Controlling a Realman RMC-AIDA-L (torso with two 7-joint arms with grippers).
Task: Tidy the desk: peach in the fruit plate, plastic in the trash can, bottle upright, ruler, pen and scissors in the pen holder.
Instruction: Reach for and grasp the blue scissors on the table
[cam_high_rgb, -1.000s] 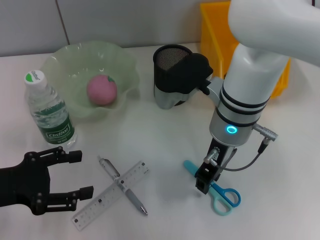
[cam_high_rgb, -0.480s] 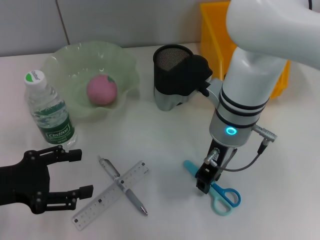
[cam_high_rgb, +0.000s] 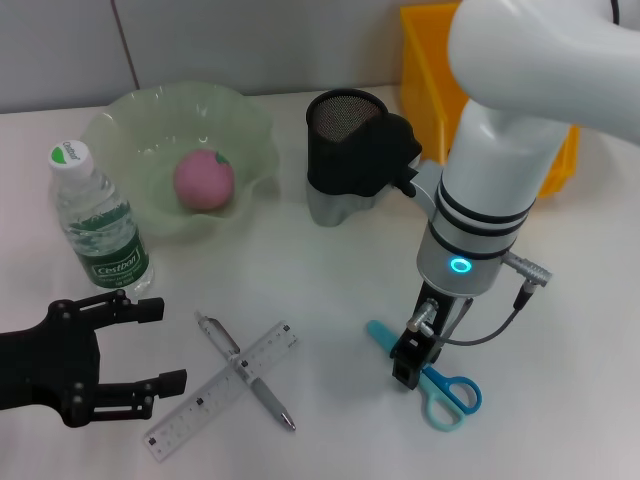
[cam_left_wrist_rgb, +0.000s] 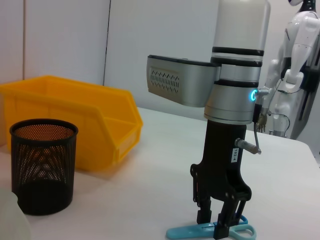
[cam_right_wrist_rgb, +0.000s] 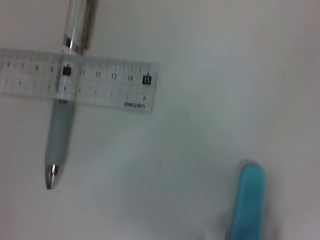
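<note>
The left tool (cam_high_rgb: 120, 360) is hanging parked at the near left, fingers spread apart and empty. Further right, the right tool (cam_high_rgb: 408, 368) is standing straight over the scissors (cam_high_rgb: 432, 380), fingers apart astride them. The scissors are lying flat on the tabletop (cam_high_rgb: 330, 290), long axis running from the handles near-right to the blades far-left.

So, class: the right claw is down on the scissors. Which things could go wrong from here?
1. The right claw straddles the scissors near the pivot, fingers apart; once lifted, the scissors may tilt or slip.
2. The pen holder is narrow; long scissors could catch its rim and tip it.
3. The ruler lies across the pen, so grabbing one may drag the other.
</note>
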